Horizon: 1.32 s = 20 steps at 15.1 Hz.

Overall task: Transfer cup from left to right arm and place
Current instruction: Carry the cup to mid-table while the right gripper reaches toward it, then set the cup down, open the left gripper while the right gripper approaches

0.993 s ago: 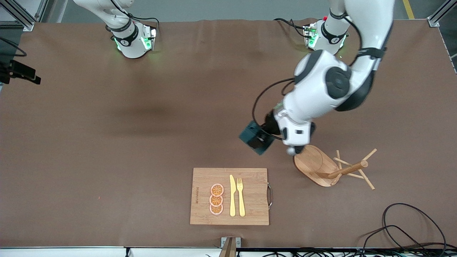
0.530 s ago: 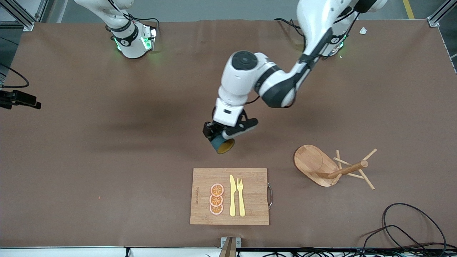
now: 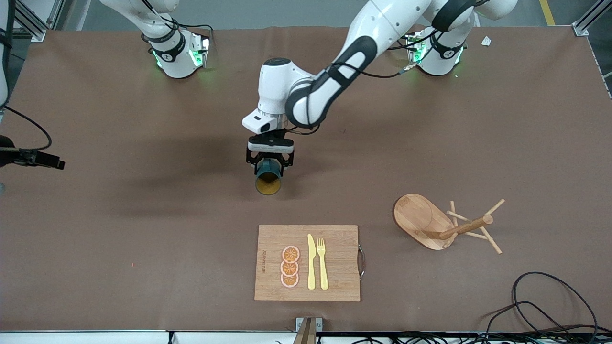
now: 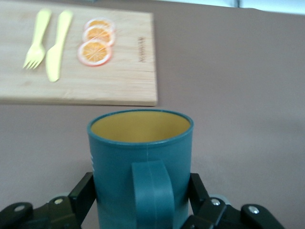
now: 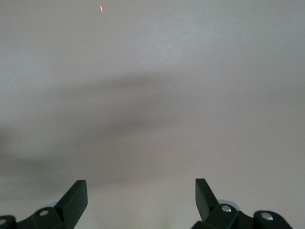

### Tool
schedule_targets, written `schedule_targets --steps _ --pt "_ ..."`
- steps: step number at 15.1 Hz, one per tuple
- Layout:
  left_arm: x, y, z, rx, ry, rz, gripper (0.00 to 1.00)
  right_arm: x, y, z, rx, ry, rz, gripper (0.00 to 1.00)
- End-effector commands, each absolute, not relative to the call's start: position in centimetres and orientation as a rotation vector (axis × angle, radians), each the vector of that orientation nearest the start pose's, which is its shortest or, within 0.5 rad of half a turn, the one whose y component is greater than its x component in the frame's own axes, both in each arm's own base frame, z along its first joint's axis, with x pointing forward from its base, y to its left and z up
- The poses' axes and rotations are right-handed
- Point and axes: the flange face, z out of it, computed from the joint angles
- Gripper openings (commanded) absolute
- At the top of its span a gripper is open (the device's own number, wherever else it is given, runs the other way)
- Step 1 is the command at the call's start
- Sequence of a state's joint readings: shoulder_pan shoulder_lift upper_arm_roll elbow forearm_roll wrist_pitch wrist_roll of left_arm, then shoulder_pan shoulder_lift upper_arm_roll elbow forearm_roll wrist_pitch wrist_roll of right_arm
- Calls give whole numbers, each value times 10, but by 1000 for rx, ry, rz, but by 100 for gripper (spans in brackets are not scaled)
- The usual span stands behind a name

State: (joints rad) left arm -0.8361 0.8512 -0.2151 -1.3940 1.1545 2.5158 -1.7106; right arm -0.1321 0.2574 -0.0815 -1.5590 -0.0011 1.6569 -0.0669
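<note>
The dark teal cup (image 3: pixel 267 177) has a yellowish inside and is held above the middle of the table. It is tipped so its mouth faces the front camera. My left gripper (image 3: pixel 269 165) is shut on the cup's body. In the left wrist view the cup (image 4: pixel 143 157) fills the middle with its handle toward the camera, between the black fingers (image 4: pixel 85 191) of my left gripper (image 4: pixel 142 193). My right gripper (image 5: pixel 140 191) is open and empty over bare table. In the front view the right gripper (image 3: pixel 48 161) shows only at the edge, at the right arm's end of the table.
A wooden cutting board (image 3: pixel 334 286) with orange slices (image 3: pixel 289 266), a yellow knife (image 3: pixel 311 262) and a yellow fork (image 3: pixel 322 263) lies nearer the front camera than the cup. A wooden peg rack (image 3: pixel 444 222) lies tipped toward the left arm's end. Black cables (image 3: pixel 550 306) lie at the near corner there.
My left arm has swung from beside the peg rack to over the table's middle, carrying the cup and turning its mouth toward the front camera. The right gripper has moved along the table's end.
</note>
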Motion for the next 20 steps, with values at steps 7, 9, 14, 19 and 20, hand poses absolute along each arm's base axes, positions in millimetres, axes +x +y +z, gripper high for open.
schedule_targets --steps 7,9,14,19,20 --pt "381 -654 146 -2755 711 -1589 65 611 -64 389 -3041 568 173 100" --pt "374 -655 137 -2790 620 -1649 66 610 -30 384 -3027 699 196 100" --pt "356 -636 96 -2795 468 -1712 99 593 81 359 -2986 977 195 100" --pt "317 -639 99 -2935 218 -1490 99 578 172 348 -2913 1167 106 100" --pt "305 -645 107 -2963 130 -1437 99 578 179 345 -2901 1186 93 100"
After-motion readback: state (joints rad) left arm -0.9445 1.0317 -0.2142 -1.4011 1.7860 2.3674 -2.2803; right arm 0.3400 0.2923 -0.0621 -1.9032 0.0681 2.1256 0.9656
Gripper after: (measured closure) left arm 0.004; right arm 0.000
